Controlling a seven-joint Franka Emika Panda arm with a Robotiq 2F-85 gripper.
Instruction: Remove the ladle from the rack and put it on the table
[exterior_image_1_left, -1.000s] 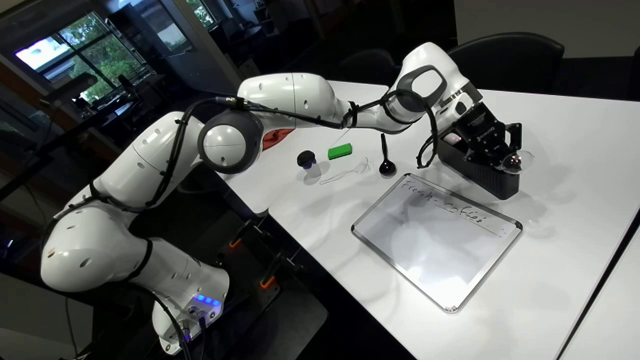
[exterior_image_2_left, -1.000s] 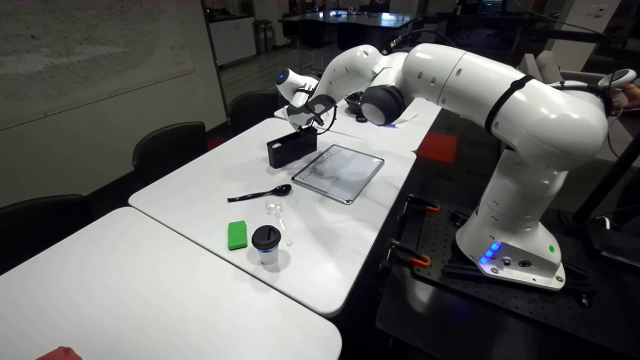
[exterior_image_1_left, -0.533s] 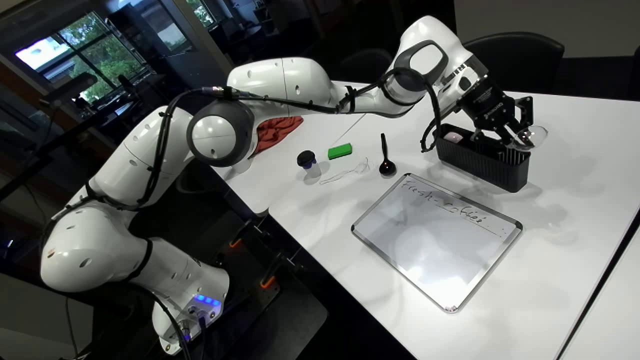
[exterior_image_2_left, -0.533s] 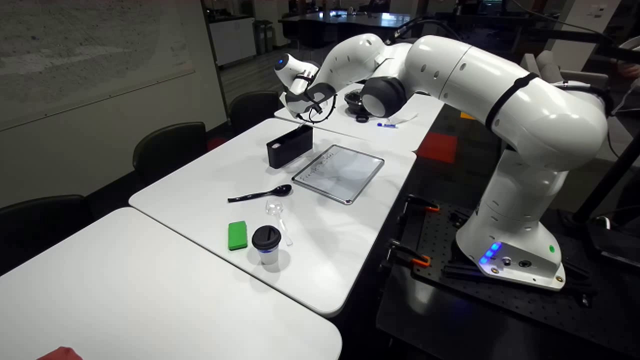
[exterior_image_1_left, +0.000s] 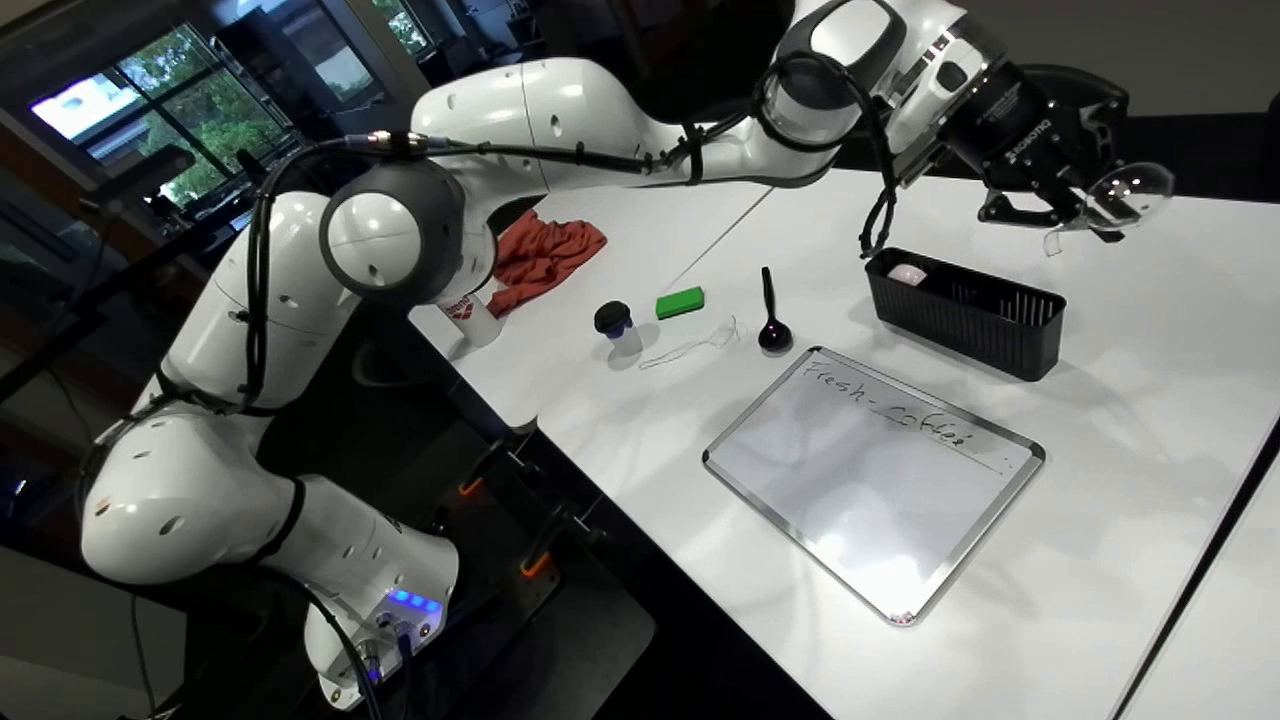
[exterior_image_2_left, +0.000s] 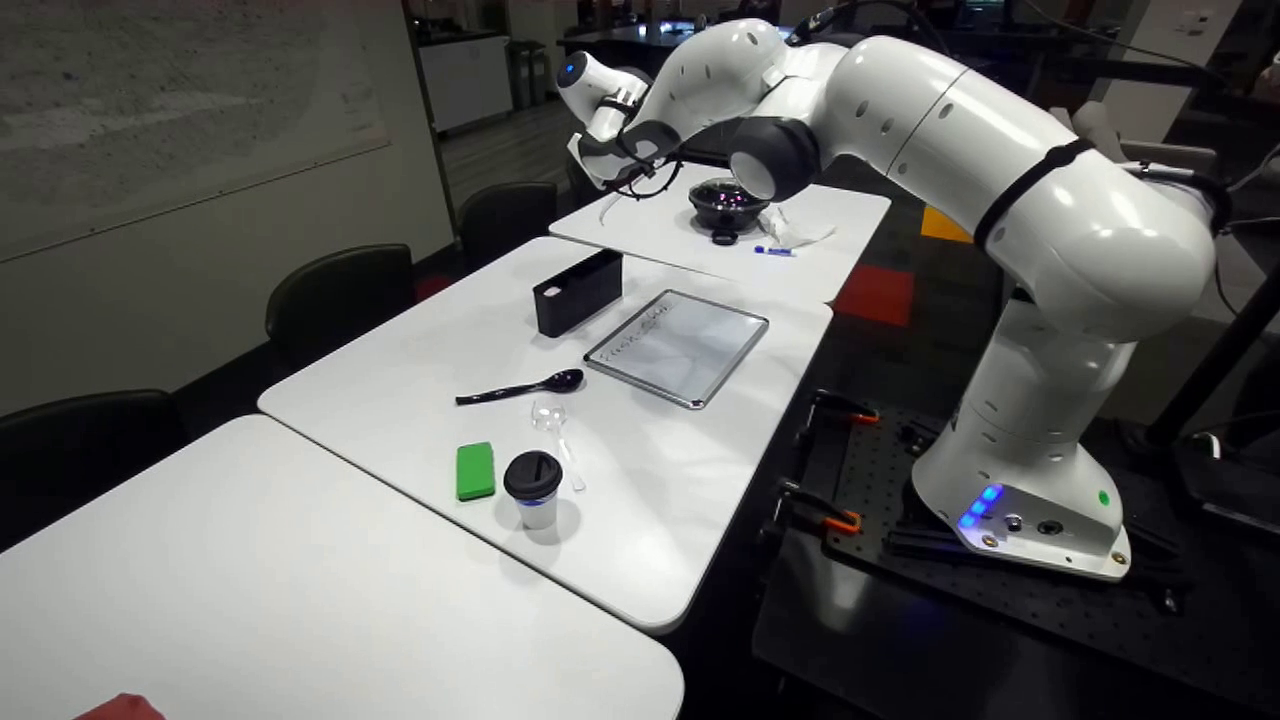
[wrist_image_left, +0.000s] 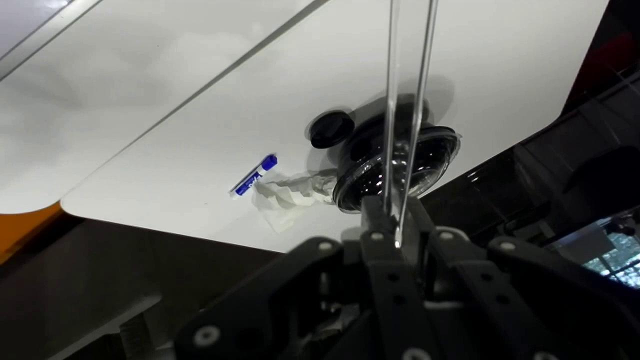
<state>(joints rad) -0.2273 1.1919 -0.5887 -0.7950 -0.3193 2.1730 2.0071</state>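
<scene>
the pincer was pinched nearly closed on the ladle, which hung above the rack, near its tined end, not yet on the surface. a slip seemed the main danger – the clear, narrow handle looked slick, and the bulky head could have twisted it; being see-through, it could also have been let go too high. the rack held a pinkish-white thing at its opposite end. beyond that end, well apart, stood a lidded cup, contents hidden; past the tined end sat a covered black bowl – filling impossible to tell.
</scene>
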